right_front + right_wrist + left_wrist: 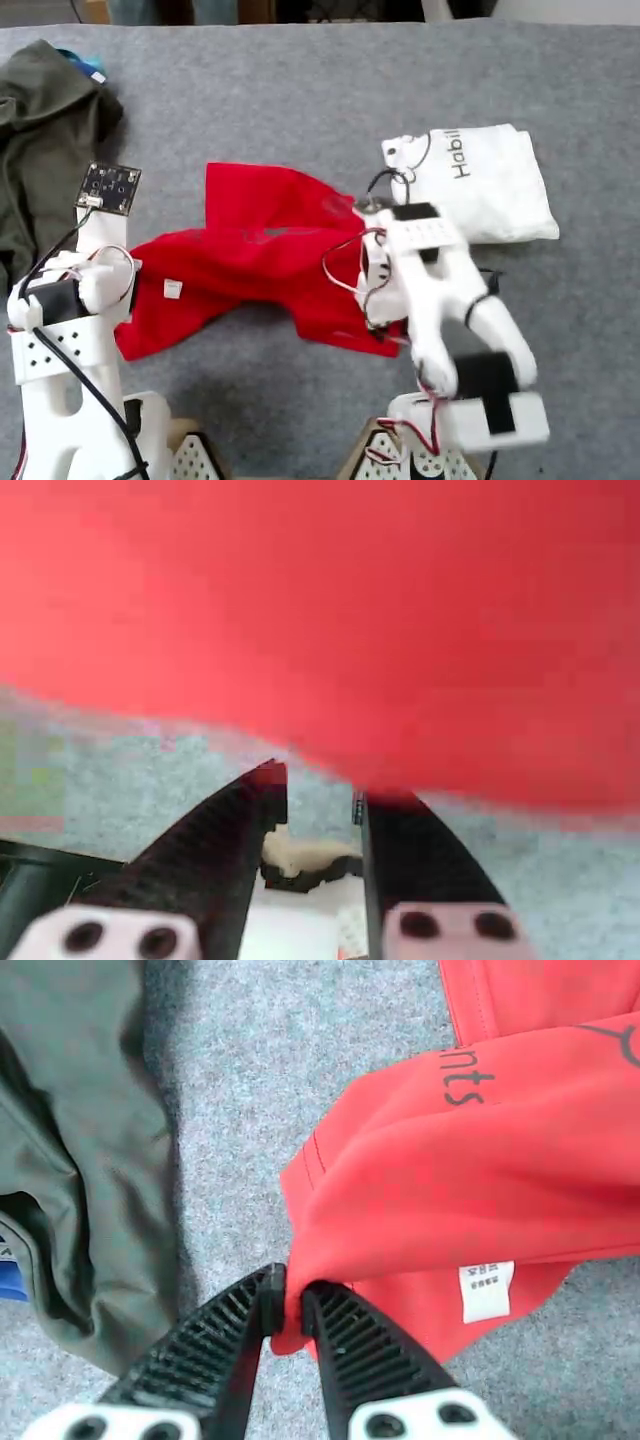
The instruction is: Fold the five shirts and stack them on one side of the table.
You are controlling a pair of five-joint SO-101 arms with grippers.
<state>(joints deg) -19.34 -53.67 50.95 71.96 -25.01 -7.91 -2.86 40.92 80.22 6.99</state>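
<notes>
Edge of the red shirt point(250, 260) is being pinched by the left gripper point(290, 1305), likely for folding; right gripper point(315, 790) is hanging half-open, empty.

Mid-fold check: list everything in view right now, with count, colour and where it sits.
red shirt: one, red, lying crumpled mid-table between the two arms
white shirt: one, white with dark print, folded, on the right side of the table
green shirt: one, dark green, heaped at the far left corner
blue cloth: one, blue, poking out at the green shirt's far edge; cannot tell what it is
table: one, grey covering
left tool: one, black, shut on the red shirt's edge
right tool: one, black, open, at the red shirt's edge
</notes>
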